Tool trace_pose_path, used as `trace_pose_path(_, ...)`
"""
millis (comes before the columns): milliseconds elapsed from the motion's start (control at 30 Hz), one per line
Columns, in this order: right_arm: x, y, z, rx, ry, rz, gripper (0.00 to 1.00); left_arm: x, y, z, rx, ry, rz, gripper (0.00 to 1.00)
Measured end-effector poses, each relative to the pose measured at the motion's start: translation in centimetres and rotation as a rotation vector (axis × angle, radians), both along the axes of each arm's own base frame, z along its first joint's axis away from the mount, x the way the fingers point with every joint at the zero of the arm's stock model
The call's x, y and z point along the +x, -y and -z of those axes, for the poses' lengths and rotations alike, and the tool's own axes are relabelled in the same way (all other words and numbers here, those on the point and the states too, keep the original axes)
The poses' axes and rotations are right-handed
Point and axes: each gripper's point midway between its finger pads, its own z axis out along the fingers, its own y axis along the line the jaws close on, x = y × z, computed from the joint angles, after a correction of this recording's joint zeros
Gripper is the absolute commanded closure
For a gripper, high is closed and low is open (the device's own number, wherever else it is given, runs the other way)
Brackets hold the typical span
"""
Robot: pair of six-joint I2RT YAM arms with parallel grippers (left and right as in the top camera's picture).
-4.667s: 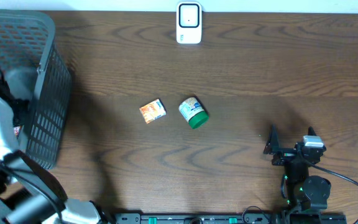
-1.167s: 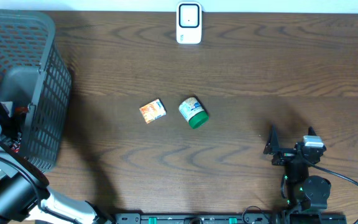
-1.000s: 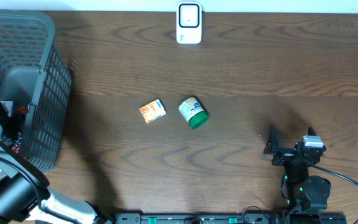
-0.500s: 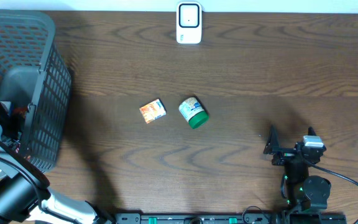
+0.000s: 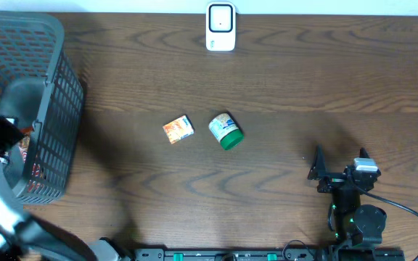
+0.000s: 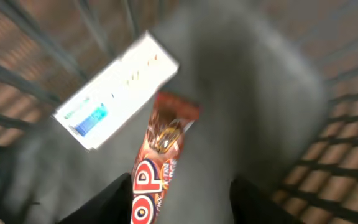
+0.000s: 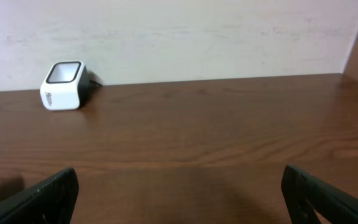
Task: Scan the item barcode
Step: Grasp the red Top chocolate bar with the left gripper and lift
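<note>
Two fingers are down inside the grey mesh basket. That's the left gripper, and the lower end of a red-brown snack bar lies below them. The jaws stand partway in, both fingers above the wrapper, with a gap showing between them. The wrist view is smeared, but it doesn't have hold of the bar.

That's the worry: a glossy wrapper pinched only at one end could slide out or swing on the way up over the basket wall, and the wires could catch it. It might also come out with the barcode turned away from the scanner, which sits well apart from the basket at the table's far edge.

Inside the basket are the bar, a white box touching its upper end that might get dragged along, and the smooth grey floor beneath both. Outside the basket, out on the open wood, an orange packet and a green-lidded jar lie near each other. The right gripper, farthest from the basket, is spread wide with nothing in it.
</note>
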Motion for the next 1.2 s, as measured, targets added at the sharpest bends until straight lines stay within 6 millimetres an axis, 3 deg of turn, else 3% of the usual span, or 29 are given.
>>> trace_pose_path(100,0.0,0.0,0.0,0.000,0.000,0.000,0.01,-0.6,0.2,-3.3,0.070,0.060,-0.018,0.01)
trace_pose_path(200,0.0,0.0,0.0,0.000,0.000,0.000,0.01,-1.5,0.4,-3.4,0.078,0.030,-0.040,0.02)
trace_pose_path(333,0.0,0.0,0.0,0.000,0.000,0.000,0.01,-1.5,-0.2,-0.4,0.031,-0.048,-0.046,0.02)
trace_pose_path(533,0.0,0.0,0.0,0.000,0.000,0.000,0.01,-2.1,0.1,8.0,-0.119,-0.238,-0.015,0.02)
trace_pose_path(667,0.0,0.0,0.0,0.000,0.000,0.000,0.01,-2.5,0.5,11.7,-0.190,-0.312,-0.006,0.02)
trace_pose_path(867,0.0,0.0,0.0,0.000,0.000,0.000,0.01,-2.4,0.5,14.0,-0.221,-0.344,0.006,0.02)
trace_pose_path(1033,0.0,0.0,0.0,0.000,0.000,0.000,0.01,-1.9,0.0,14.2,-0.212,-0.338,0.014,0.02)
trace_pose_path(1100,0.0,0.0,0.0,0.000,0.000,0.000,0.01,-1.6,-0.4,14.3,-0.203,-0.336,0.014,0.20)
trace_pose_path(1167,0.0,0.0,0.0,0.000,0.000,0.000,0.01,-1.4,-0.8,14.3,-0.191,-0.334,0.010,0.49)
trace_pose_path(1200,0.0,0.0,0.0,0.000,0.000,0.000,0.01,-1.4,-1.0,14.4,-0.186,-0.335,0.009,0.50)
